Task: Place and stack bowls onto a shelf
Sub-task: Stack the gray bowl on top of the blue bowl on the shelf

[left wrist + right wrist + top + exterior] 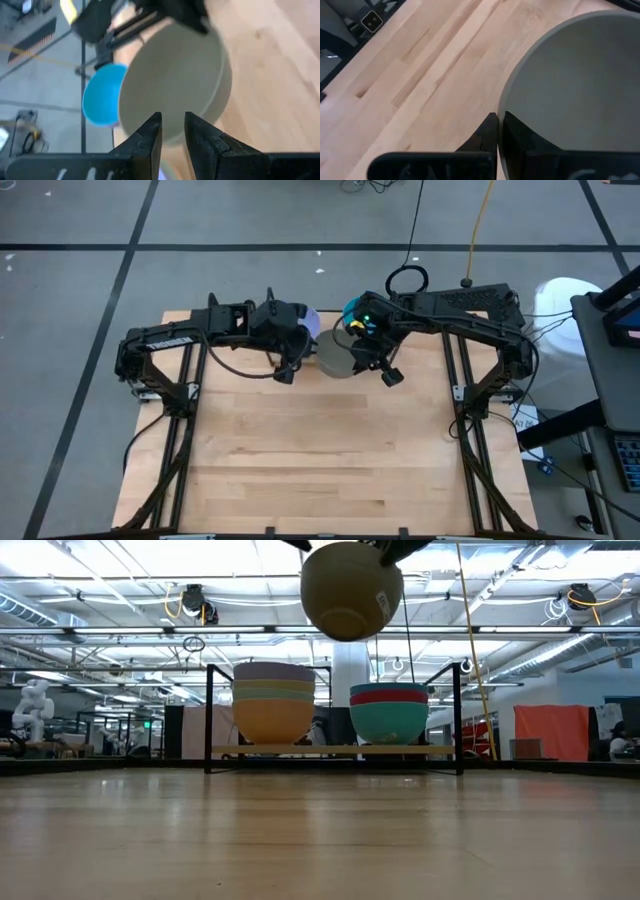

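Observation:
The grey-olive bowl [351,588] hangs high above the table, shut in my right gripper [499,117]; in the high view the bowl [337,352] sits just in front of the shelf. The shelf [335,750] carries two stacks by their bases on its wooden board. The left stack is lavender [273,672], pale yellow, mint green and orange. The right stack is teal [389,690], magenta and teal. My left gripper [287,370] floats beside the bowl's left side with a narrow gap between its fingers [173,120], touching nothing. My right gripper pinches the grey-olive bowl's rim [503,112], one finger inside the hollow [525,137] and one outside [487,131]. The bowl is lifted clear of the table and tilted, its base [350,622] showing from the low view.
Bare wooden tabletop [330,450] stretches from the shelf to the near edge. The black arm frames [165,395] stand at the left and right sides. The top lavender bowl [311,321] and top teal bowl [351,309] peek out between the two arms.

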Controlling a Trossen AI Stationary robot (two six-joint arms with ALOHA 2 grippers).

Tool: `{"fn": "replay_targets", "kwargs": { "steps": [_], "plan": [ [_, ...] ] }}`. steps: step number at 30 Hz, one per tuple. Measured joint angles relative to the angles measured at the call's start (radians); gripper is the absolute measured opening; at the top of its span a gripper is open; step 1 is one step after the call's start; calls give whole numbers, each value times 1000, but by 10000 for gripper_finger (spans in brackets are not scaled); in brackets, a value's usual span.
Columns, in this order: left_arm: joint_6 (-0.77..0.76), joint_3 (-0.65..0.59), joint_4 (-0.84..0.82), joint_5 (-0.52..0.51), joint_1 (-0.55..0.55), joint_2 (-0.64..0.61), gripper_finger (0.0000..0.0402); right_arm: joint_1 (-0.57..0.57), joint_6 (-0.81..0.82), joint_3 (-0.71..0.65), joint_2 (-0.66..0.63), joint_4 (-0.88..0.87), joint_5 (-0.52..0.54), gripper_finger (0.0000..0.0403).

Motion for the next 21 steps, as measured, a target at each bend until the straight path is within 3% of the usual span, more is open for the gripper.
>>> {"fn": "replay_targets", "kwargs": {
  "steps": [6, 12, 16, 21],
  "plan": [
    [-30, -4, -34, -67, 10, -41, 88, -55, -1, 0, -2, -3, 23, 1],
    [-101, -2, -62, -84, 39, -84, 88, -129, 11, 0, -4, -4, 210, 1],
    [-147, -4, -91, -81, 64, -110, 88, -198, 69, 0, -4, -4, 267, 1],
    [-163, -4, -116, -81, 83, -122, 88, -294, 87, 0, -4, -5, 224, 0]
  ]
}}
